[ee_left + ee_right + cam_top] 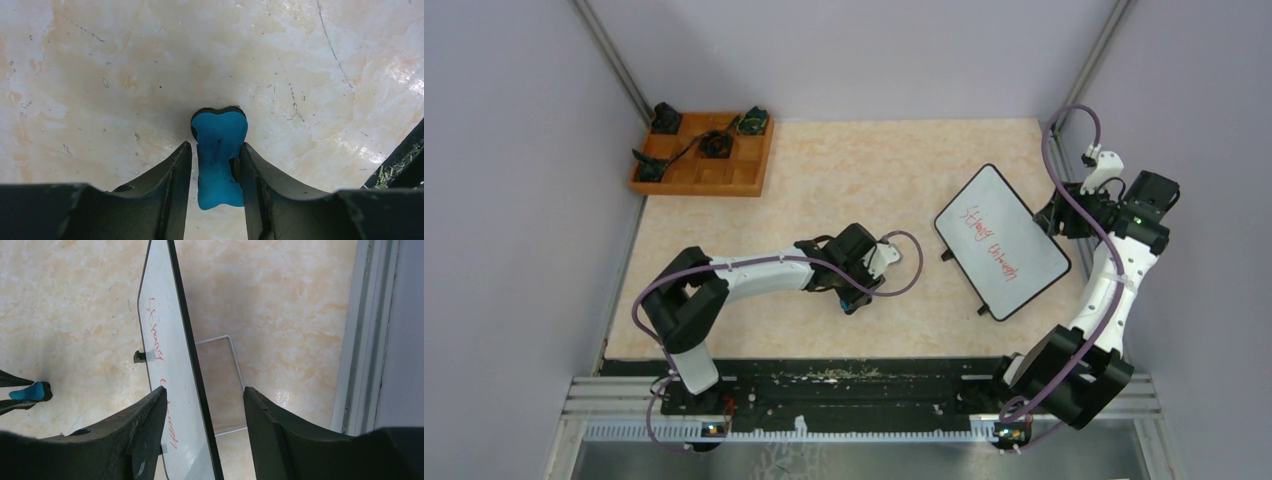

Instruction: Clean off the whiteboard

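Tabletop [874,170]: whiteboard [1004,240] well apart from eraser [220,150] in left end effector [215,146].

I make out two lines of red handwriting [976,224] on the whiteboard [1024,235], near the tabletop's [874,170] right edge; they roughly read "Strong Enough".

The light is bright and even, and the shadows are soft. In front of the left gripper [216,145], a small dark shadow sits just past the tip of the blue eraser [220,130]. The table [100,75] shines pale off to that gripper's right. Just ahead of the right gripper [205,390], a little to its right, a white spot of glare sits on the table. Both grippers look dark and a bit blurry close to the camera.
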{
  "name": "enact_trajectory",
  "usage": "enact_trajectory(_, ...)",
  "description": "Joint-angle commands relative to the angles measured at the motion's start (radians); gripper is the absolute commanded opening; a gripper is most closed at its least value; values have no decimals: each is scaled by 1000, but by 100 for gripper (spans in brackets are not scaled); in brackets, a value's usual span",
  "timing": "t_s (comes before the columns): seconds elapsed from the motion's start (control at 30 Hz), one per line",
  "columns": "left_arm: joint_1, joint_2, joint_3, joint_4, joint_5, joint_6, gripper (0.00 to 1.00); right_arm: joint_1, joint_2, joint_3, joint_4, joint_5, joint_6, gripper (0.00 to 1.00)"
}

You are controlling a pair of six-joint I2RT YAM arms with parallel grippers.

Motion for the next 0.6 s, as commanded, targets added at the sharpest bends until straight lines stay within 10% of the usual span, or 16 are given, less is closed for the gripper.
enact_trajectory(0.0, -5, 9, 20, 9, -5, 1, 46, -3, -11, 1, 28, -24, -16, 58)
enact_trajectory(0.57, -6, 19, 12, -7, -13, -8, 44, -2, -9, -2, 30, -28, -10, 58)
